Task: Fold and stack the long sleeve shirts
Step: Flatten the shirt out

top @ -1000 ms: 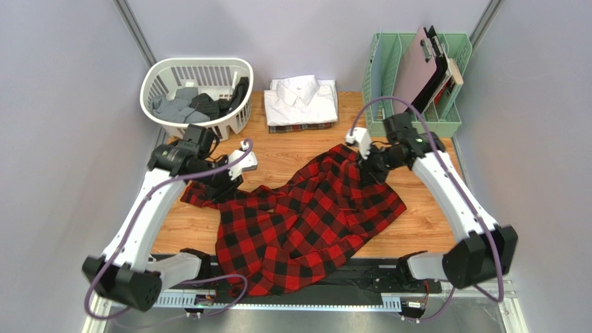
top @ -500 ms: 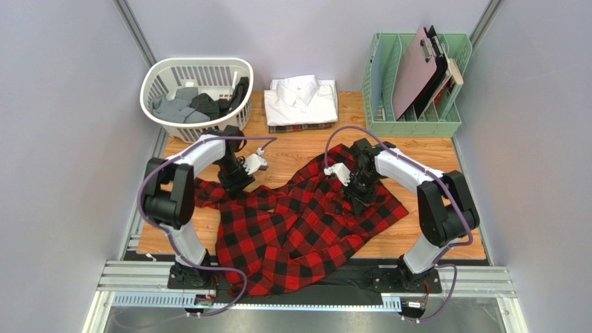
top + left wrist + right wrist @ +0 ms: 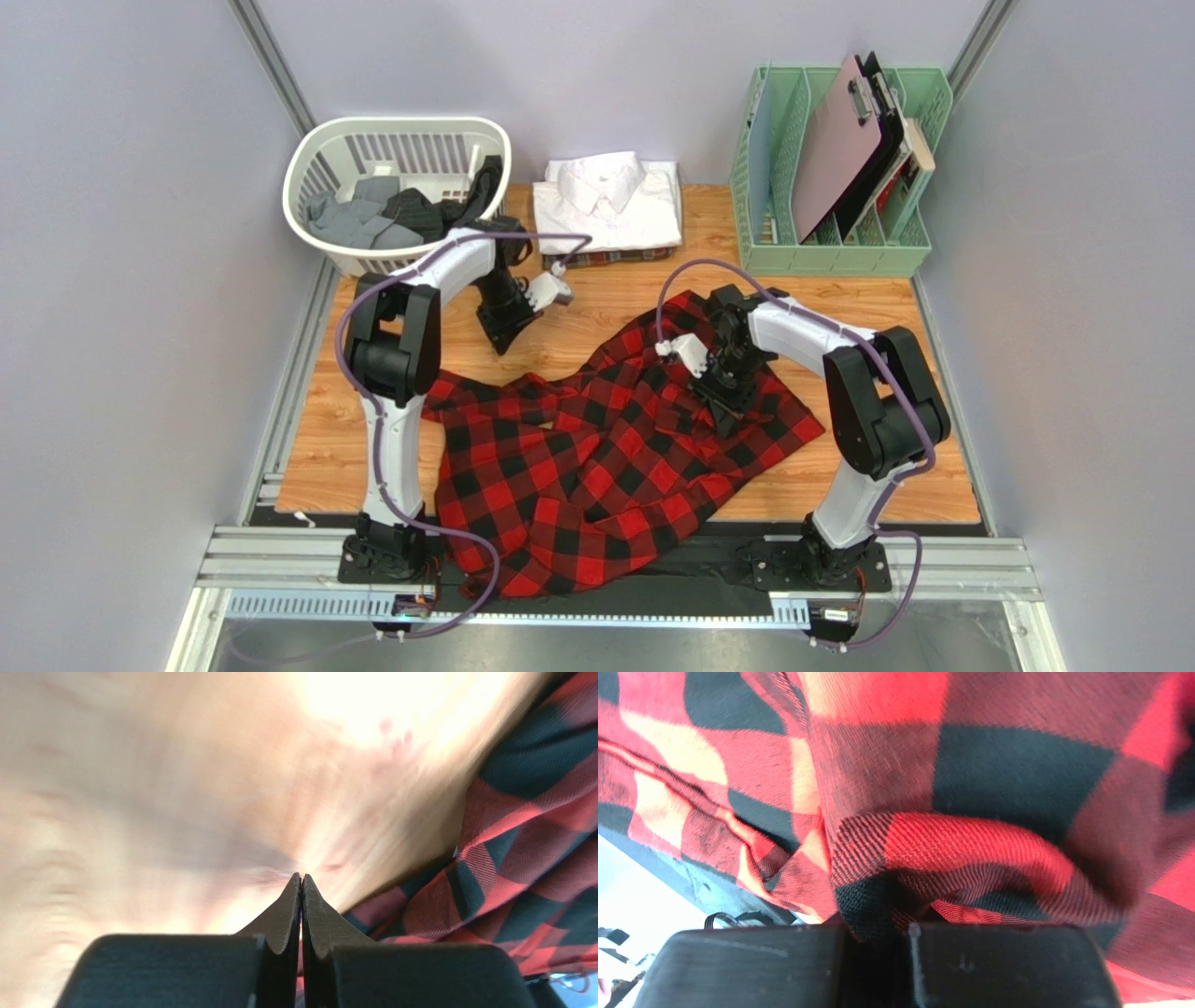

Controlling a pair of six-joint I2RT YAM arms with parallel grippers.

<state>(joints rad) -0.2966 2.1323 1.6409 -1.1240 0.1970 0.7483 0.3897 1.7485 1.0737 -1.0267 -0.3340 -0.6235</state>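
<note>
The red-and-black checked flannel shirt [image 3: 603, 448] lies spread and rumpled across the middle of the table, its hem hanging over the near edge. My right gripper [image 3: 723, 375] is pressed into its upper right part. In the right wrist view, that gripper [image 3: 878, 929] is shut on a bunched fold of the flannel [image 3: 962, 847]. My left gripper [image 3: 495, 331] hovers over bare wood just behind the shirt's left sleeve. Its tips [image 3: 302, 879] are pressed together, with the flannel [image 3: 533, 833] off to the right. A folded white shirt [image 3: 610, 200] rests on a dark plaid one [image 3: 610, 258] at the back.
A white laundry basket [image 3: 326, 151] with dark clothes stands at the back left, close to my left arm. A green file rack [image 3: 765, 154] holding clipboards stands at the back right. Grey walls close in both sides.
My left gripper has left the sleeve, moved toward the back and shut. The sleeve's end is now hidden under my left arm. The right gripper came down onto the shirt's upper right and stayed there.
</note>
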